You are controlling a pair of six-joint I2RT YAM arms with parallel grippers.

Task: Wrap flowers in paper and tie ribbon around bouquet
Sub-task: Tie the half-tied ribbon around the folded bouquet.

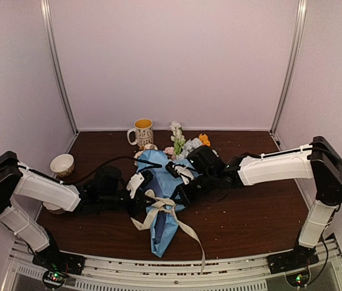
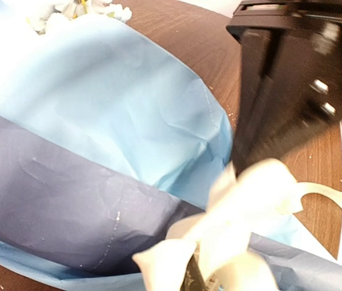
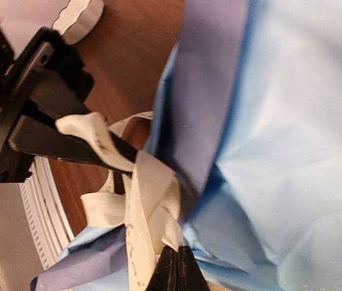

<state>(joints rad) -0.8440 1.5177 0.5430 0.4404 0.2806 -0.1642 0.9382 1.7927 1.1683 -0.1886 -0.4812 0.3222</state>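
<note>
Bouquet lies flat mid tabletop, tip at 6 o'clock, blooms at 12 to 1 o'clock

Flowers poke out the top end, white, pale pink and orange heads visible

Paper wrapped round the stems, light blue outside with a navy band folded across, creased

Ribbon goes round the cone's middle and bunches in loops on top; one tail trails to 5 o'clock to the near edge, a loop hangs off at 7 o'clock

Left hand comes in from 9 o'clock, fingers together and pinching ribbon at the bunch, a strip draped over them

Right hand comes in from 2 to 3 o'clock, fingers together, tips pressed into the ribbon loops just beside the paper; cannot tell if ribbon is caught between them

Both hands meet at the bunch, tips near each other

Mug stands at 11 o'clock of the bouquet near the back wall, bowl at 9 to 10 o'clock, well apart from the paper
</note>
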